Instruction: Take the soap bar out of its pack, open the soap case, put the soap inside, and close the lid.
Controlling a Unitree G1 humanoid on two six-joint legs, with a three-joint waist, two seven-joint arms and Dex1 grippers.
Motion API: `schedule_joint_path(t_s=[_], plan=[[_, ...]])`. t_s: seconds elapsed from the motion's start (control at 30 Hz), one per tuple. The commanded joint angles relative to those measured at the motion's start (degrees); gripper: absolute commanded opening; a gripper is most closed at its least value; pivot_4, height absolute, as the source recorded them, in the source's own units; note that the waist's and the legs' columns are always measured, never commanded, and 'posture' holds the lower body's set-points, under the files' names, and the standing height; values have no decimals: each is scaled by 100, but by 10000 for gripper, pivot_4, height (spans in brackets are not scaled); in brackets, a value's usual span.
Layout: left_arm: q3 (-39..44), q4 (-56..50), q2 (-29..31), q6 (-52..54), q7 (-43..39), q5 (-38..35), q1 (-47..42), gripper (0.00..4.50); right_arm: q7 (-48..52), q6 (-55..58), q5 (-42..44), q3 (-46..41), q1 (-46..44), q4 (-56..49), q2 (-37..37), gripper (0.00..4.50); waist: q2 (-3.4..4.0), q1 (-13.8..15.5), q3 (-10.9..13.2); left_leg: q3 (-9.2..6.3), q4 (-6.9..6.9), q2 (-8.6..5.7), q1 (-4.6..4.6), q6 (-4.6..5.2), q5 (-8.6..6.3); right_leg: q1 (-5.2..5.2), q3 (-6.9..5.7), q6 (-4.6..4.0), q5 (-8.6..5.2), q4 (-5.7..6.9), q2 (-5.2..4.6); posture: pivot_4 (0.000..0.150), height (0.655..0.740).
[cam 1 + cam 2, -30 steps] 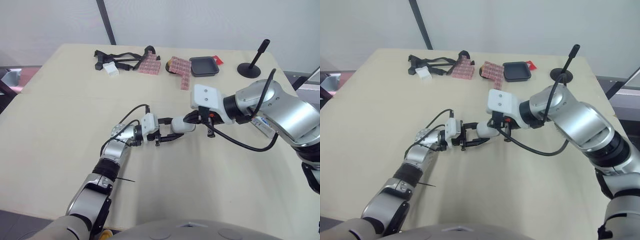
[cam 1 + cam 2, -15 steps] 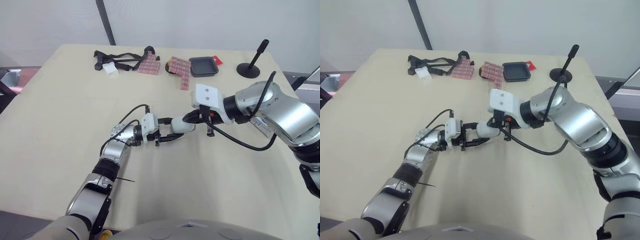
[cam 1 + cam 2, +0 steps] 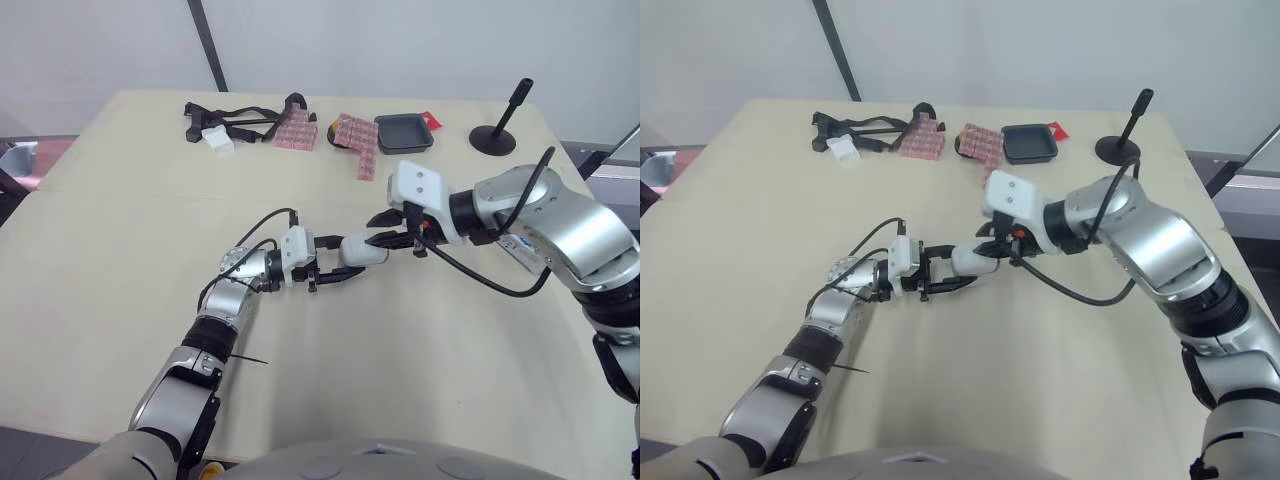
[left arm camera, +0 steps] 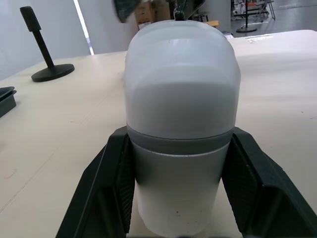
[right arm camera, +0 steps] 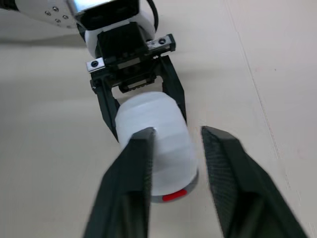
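The rounded white plastic soap case with a grey waist band (image 3: 362, 250) is held just above the middle of the beige table (image 3: 120, 250), and its long axis runs straight along the line from one gripper to the other. The left gripper (image 3: 330, 260) is clamped on the plain end, its two black fingers (image 4: 110, 183) pressed against opposite sides of the body below the grey band, and the domed, translucent half faces up. The right gripper (image 5: 177, 130) faces that free end head-on, at the end that carries a small red mark, with its jaws opening but still narrower than the case. The case is not centred between them: one finger (image 5: 133, 173) overlaps the case's flank, while a strip of table shows between the case and the other finger. Whether the overlapping finger touches the plastic I cannot tell. Since the left already has the base, the right is not needed to hold the case; my reading is that it is opening to back away, leaving the case with the left gripper. A lopsided nudge could twist the case in the left's hold.
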Motion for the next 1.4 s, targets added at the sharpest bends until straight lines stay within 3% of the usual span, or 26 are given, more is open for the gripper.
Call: schedule_joint_path(t_s=[0.03, 0.2, 0.33, 0.5, 0.77, 0.93, 1.1, 1.17, 1.33, 1.4], plan=[[120, -299, -5, 90, -11, -203, -120, 19308, -61, -22, 319, -701, -117, -16, 40, 28222, 1, 11, 0, 0, 0, -2, -8, 0, 0, -6, -1, 0, 0, 5, 1, 1500, 7400], [151, -688, 128, 831, 216, -199, -142, 19308, 9, -609, 508, -1464, 333, -101, -95, 44681, 0, 85, 1, -4, 1, -3, -30, 4, -2, -19, -7, 0, 0, 4, 2, 1500, 7400], [192, -1314, 347, 1980, 450, -378, -87, 19308, -67, -1138, 584, -2021, 1188, -238, -97, 44681, 1, 127, 2, -7, 3, -2, -45, 7, -6, -28, -11, 1, 0, -4, 0, 1500, 7400], [369, -2285, 710, 4024, 671, -1064, -17, 19308, -299, -2019, 69, -2034, 2263, -324, -162, 44681, 2, 97, 3, -8, 3, -4, -52, 5, -6, -39, -12, 1, 0, -3, 2, 1500, 7400], [994, -3417, 1485, 8106, 1171, -3042, -191, 19308, -342, -2146, 198, -2181, 3291, -441, -270, 44681, 5, 0, 5, -7, 2, -7, -50, 2, -7, -42, -9, 1, 0, -27, 3, 1500, 7400], [2050, -3207, 1164, 9854, 2098, -4360, -362, 19308, -730, -2208, 72, -2343, 3606, -355, -126, 44681, 4, -21, 6, -9, 3, -12, -50, 2, -6, -39, -10, 1, 0, -26, 0, 1500, 7400], [2270, -3363, 800, 10528, 2976, -4624, -404, 19308, -990, -2198, 139, -2322, 3825, -496, 63, 44681, 4, -39, 6, -14, 0, -13, -54, 2, -7, -28, -13, 1, 1, -53, 2, 1500, 7400], [1894, -3642, 809, 10277, 3104, -4303, -350, 19308, -1020, -2291, 57, -2297, 3924, -560, 48, 44681, 2, -41, 7, -15, -1, -14, -53, 3, -8, -24, -13, 2, 1, -59, 2, 1500, 7400], [1761, -3654, 832, 10459, 3196, -4373, -379, 19308, -1060, -2342, 50, -2267, 3988, -613, 23, 44681, 2, -57, 7, -21, -10, -14, -52, 2, -8, -16, -21, 3, 2, -74, 2, 1500, 7400], [1828, -3078, 498, 10951, 3591, -4287, -620, 19308, -1066, -2360, 51, -2240, 4011, -661, 28, 44681, 3, -53, 7, -21, -15, -14, -50, 2, -7, -16, -21, 3, 2, -76, 2, 1500, 7400]])
